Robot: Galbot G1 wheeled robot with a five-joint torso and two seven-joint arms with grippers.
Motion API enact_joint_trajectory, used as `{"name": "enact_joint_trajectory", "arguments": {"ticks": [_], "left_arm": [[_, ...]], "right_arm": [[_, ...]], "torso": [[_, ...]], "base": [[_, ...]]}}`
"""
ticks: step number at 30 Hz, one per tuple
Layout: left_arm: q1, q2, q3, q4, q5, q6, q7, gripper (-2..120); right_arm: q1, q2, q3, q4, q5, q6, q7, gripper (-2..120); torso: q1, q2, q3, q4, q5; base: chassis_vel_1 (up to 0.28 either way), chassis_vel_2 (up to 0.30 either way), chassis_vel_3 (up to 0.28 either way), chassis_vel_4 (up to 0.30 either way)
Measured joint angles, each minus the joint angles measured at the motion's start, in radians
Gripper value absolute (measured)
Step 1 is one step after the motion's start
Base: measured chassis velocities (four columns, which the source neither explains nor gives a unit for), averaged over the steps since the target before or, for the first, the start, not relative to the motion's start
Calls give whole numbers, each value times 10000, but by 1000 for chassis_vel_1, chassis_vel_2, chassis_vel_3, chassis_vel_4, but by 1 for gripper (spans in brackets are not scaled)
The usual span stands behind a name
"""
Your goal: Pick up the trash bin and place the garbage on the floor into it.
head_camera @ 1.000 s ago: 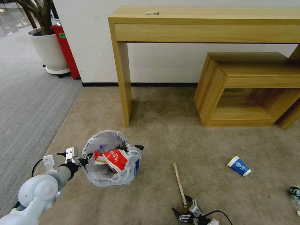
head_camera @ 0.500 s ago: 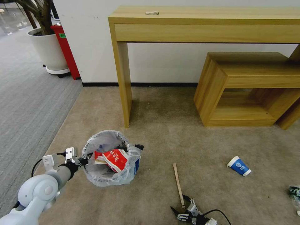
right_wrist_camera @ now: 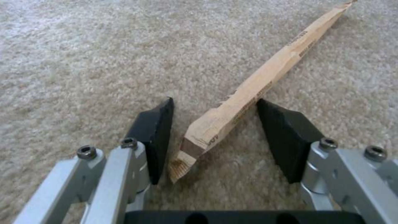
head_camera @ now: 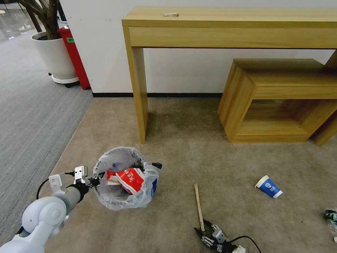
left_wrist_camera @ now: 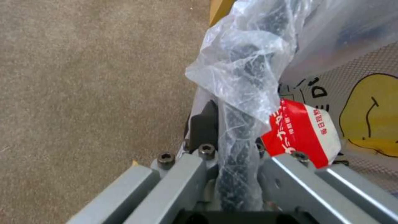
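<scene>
The trash bin [head_camera: 118,157], black with a crinkly clear bag, stands on the beige floor [head_camera: 182,154] at the near left and holds red wrappers [head_camera: 130,179]. My left gripper [head_camera: 94,181] is shut on the near-left rim of the trash bin [left_wrist_camera: 242,81]; in the left wrist view, my left gripper [left_wrist_camera: 232,137] pinches rim and bag beside a red wrapper [left_wrist_camera: 300,130]. My right gripper [head_camera: 205,227] rests low on the carpet, open. In the right wrist view, my right gripper [right_wrist_camera: 214,102] straddles the near end of the long, thin brown paper wrapper. The paper wrapper points away from me. A blue-white paper cup [head_camera: 268,186] lies to the right.
A tall wooden console table [head_camera: 138,88] and a low wooden bench [head_camera: 245,91] stand against the wall. A crumpled green-white piece of litter [head_camera: 331,215] lies at the right edge. A potted plant [head_camera: 54,52], a red bin [head_camera: 74,56] and grey striped carpet [head_camera: 28,123] are at the far left.
My right gripper has shifted slightly left and forward around the paper wrapper's near end, and that end has swung a little to the left. The left arm and bin have stayed still.
</scene>
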State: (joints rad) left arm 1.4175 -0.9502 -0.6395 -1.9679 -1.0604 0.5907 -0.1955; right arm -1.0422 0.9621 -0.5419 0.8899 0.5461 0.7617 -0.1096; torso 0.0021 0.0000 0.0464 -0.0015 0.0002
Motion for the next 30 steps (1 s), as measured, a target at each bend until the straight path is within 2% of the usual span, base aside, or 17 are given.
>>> {"name": "enact_joint_trajectory", "arguments": {"ticks": [20, 24, 30], "left_arm": [[41, -89, 50, -160, 22, -12, -15, 0], [32, -85, 81, -160, 23, -13, -16, 0], [27, -28, 84, -160, 2, -16, -21, 0]], "right_arm": [[-152, -51, 294, 68, -190, 31, 110, 52], [-176, -73, 362, 117, -216, 25, 181, 50], [-204, -81, 421, 142, -246, 14, 218, 34]], "torso": [[0, 0, 0, -2, -2], [0, 0, 0, -3, -3], [0, 0, 0, -2, -2]], "base": [[0, 0, 0, 0], [0, 0, 0, 0], [0, 0, 0, 0]]}}
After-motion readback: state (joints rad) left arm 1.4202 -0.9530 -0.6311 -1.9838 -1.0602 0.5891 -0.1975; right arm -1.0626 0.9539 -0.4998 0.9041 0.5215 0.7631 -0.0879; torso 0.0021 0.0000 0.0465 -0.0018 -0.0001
